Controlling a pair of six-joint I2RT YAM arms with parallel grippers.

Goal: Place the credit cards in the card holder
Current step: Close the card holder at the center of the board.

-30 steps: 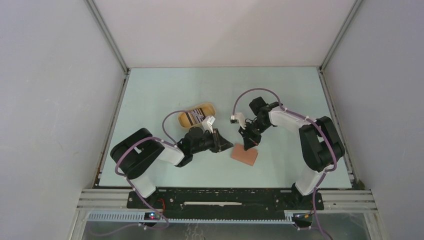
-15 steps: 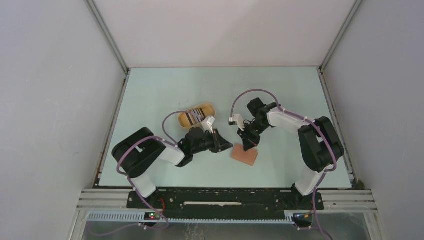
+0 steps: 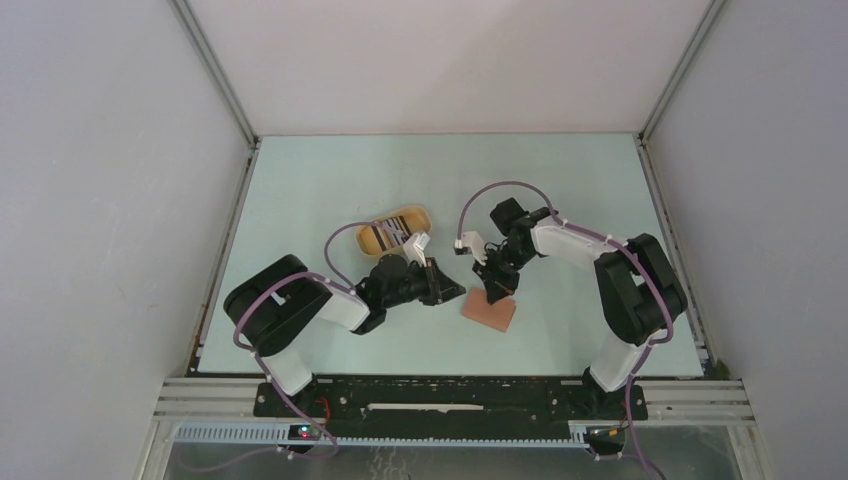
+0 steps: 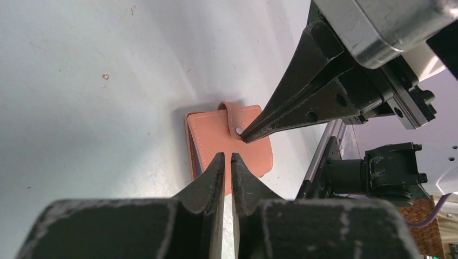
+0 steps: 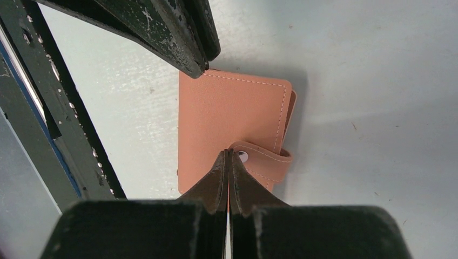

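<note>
**Both grippers at the card holder**

The reddish card holder (image 5: 227, 113) lies flat and folded on the pale green table (image 3: 330, 190), near its front edge. The left gripper (image 4: 227, 156) has its jaws nearly together at the holder's edge; I cannot tell if it pinches anything. The right gripper (image 5: 227, 154) is fully closed, its tips touching the snap tab (image 5: 264, 157).

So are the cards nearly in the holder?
Nothing is done yet: the cards lie in the tan tray and the card holder is closed. Right now the shut right tool pokes at its snap tab and the left tool sits at its edge. Left to do: open it and slide cards in.
</note>
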